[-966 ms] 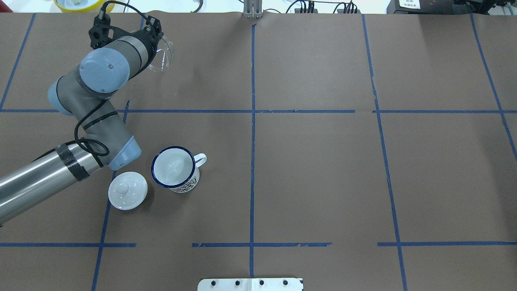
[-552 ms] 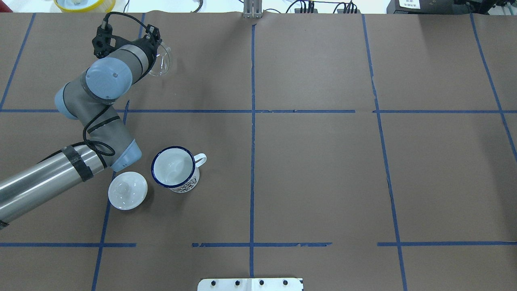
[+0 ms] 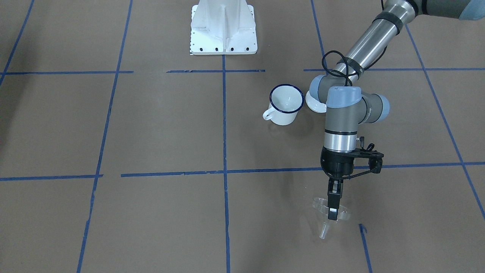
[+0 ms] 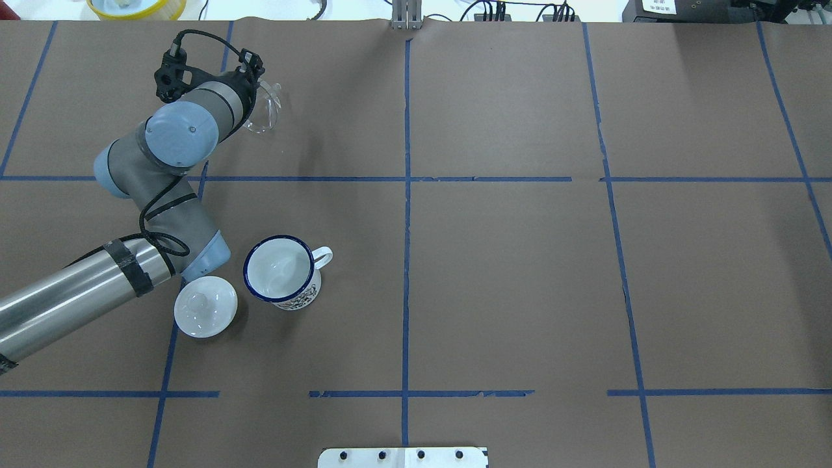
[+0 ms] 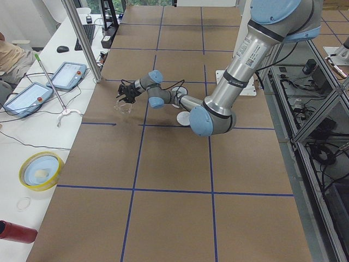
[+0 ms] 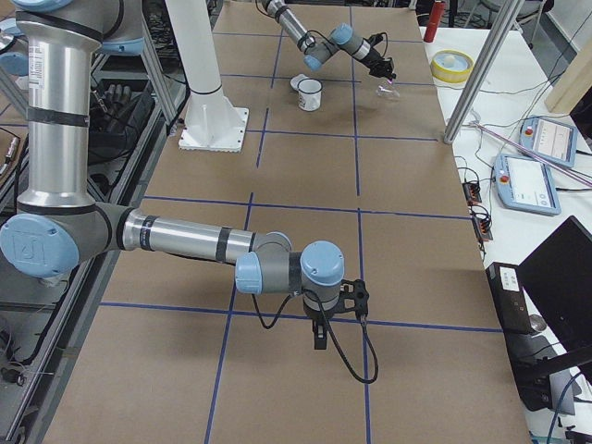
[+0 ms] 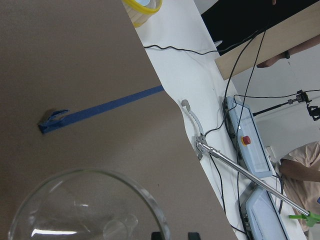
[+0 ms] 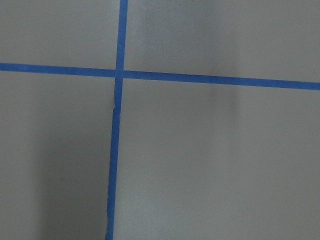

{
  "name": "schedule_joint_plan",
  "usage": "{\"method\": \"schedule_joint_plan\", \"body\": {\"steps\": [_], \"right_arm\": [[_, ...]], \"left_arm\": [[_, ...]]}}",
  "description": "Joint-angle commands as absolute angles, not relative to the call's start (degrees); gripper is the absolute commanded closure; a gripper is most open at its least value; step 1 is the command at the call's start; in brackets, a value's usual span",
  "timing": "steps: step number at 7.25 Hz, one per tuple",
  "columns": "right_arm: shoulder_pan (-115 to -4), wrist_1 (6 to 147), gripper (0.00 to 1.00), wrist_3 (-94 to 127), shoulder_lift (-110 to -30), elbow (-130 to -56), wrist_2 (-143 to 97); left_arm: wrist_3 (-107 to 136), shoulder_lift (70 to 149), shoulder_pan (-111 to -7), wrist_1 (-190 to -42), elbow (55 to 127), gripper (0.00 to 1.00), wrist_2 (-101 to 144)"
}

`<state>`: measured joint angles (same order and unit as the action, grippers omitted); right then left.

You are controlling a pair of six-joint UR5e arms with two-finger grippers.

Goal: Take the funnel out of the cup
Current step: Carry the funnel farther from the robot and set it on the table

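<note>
The clear funnel [image 3: 320, 208] hangs in my left gripper [image 3: 332, 213], which is opening at its rim, spout down and just above the brown table at the far left. It also shows in the overhead view [image 4: 265, 112] and fills the bottom of the left wrist view [image 7: 85, 210]. The white cup [image 4: 282, 270] with the blue rim stands upright and empty nearer the robot, well apart from the funnel; it also shows in the front view [image 3: 286, 103]. My right gripper [image 6: 319, 335] shows only in the exterior right view, low over the table; I cannot tell if it is open.
A white knobbed lid [image 4: 205, 306] lies beside the cup, next to my left arm's elbow. A yellow bowl [image 4: 133, 6] sits on the white bench past the table's far edge. The robot's white base plate [image 3: 223, 28] stands at the near side.
My left gripper has shifted slightly with the funnel and the funnel looks lower, nearer the table. The cup and the lid have not moved.
</note>
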<state>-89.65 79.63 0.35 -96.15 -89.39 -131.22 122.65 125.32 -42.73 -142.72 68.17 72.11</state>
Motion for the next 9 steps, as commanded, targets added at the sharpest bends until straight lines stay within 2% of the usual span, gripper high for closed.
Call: {"method": "schedule_joint_plan", "body": {"steps": [1, 3, 6, 7, 9], "right_arm": [[-89.6, 79.6, 0.0, 0.4, -96.2, -89.4, -131.2], [-89.6, 79.6, 0.0, 0.4, -96.2, -89.4, -131.2], [-89.6, 79.6, 0.0, 0.4, -96.2, -89.4, -131.2], [-89.6, 79.6, 0.0, 0.4, -96.2, -89.4, -131.2], [-89.6, 79.6, 0.0, 0.4, -96.2, -89.4, -131.2]], "left_arm": [[113.9, 124.8, -43.3, -142.2, 72.1, 0.0, 73.0], [105.2, 121.0, -46.6, -136.7, 82.4, 0.0, 84.9], [82.2, 111.7, -53.0, -106.6, 111.4, 0.0, 103.0], [74.8, 107.6, -55.3, -99.7, 118.5, 0.0, 105.1], [63.9, 93.5, -55.9, -97.6, 129.9, 0.0, 108.7]]}}
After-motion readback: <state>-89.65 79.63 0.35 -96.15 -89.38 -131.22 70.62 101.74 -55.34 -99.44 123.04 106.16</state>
